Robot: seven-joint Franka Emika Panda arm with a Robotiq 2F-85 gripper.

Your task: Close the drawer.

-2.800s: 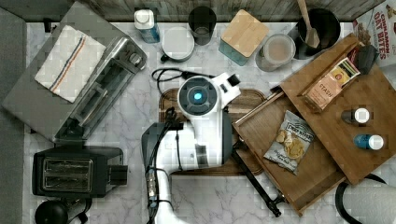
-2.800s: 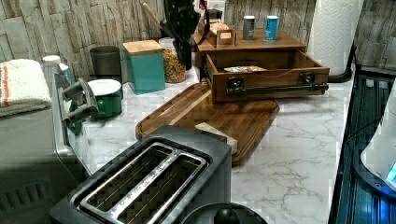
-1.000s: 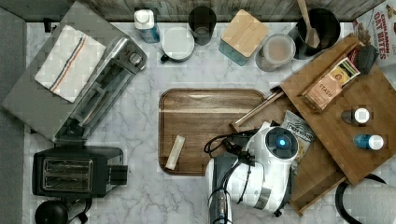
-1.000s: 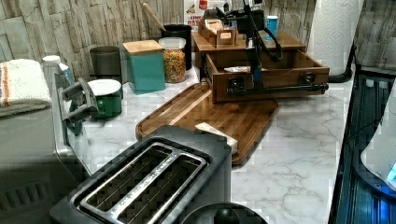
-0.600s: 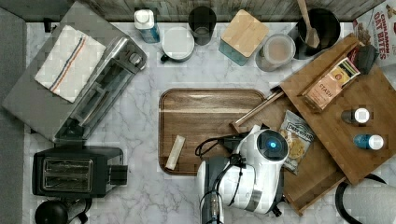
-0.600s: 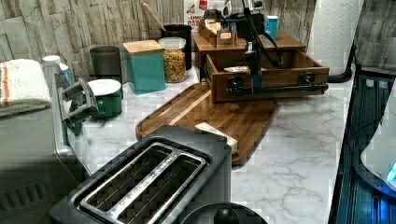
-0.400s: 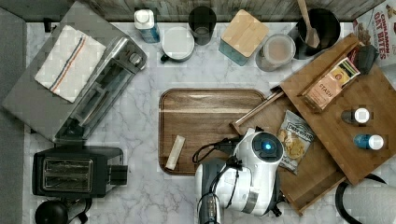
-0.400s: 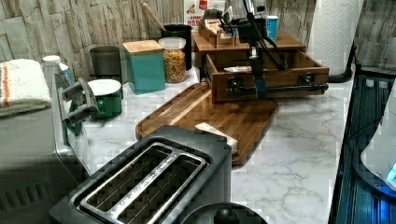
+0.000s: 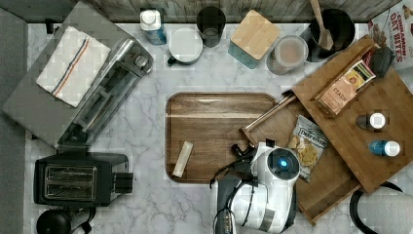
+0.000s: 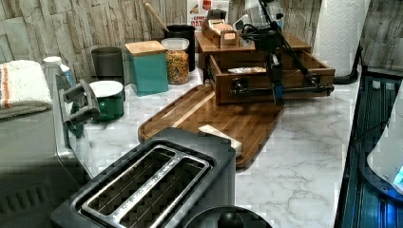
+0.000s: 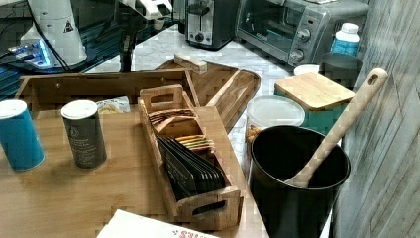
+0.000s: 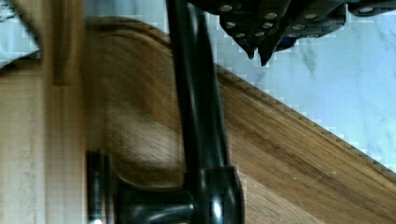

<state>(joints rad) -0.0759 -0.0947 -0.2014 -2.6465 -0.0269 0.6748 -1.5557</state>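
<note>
Top view first: we see one marble tabletop (image 9: 146,204) carrying everything, with one toaster oven (image 9: 83,97) at the top view's far left and one folded striped towel (image 9: 73,66) lying on it. One white arm (image 9: 265,195) enters at the near edge. One wooden box unit (image 9: 370,126) sits at the top view's right, and its drawer (image 9: 336,183) is pulled out toward the near left, one bag of chips (image 9: 304,151) lying inside. One darker serving tray (image 9: 214,122) lies in the middle, just left of the drawer, with one small pale packet (image 9: 182,158) on its near left corner. One black two-slot toaster (image 9: 78,183) stands at the near left.

On the unit's top we count two shakers, one dark (image 9: 371,121) and one blue (image 9: 384,147), and one tea caddy (image 9: 343,87). Along the far wall stand one black pot (image 9: 341,24) holding one wooden spoon (image 9: 319,22), one clear jar (image 9: 290,53), one teal canister with a wooden lid (image 9: 254,36), one dark cup (image 9: 211,22), one green mug (image 9: 185,46) and one bottle (image 9: 152,24).

In the left view the pincer (image 10: 278,97) hangs in front of the drawer's face, at its one long black handle bar (image 10: 285,89). In the wrist view the fingertips (image 12: 254,44) sit close together beside that bar, gripping nothing.
</note>
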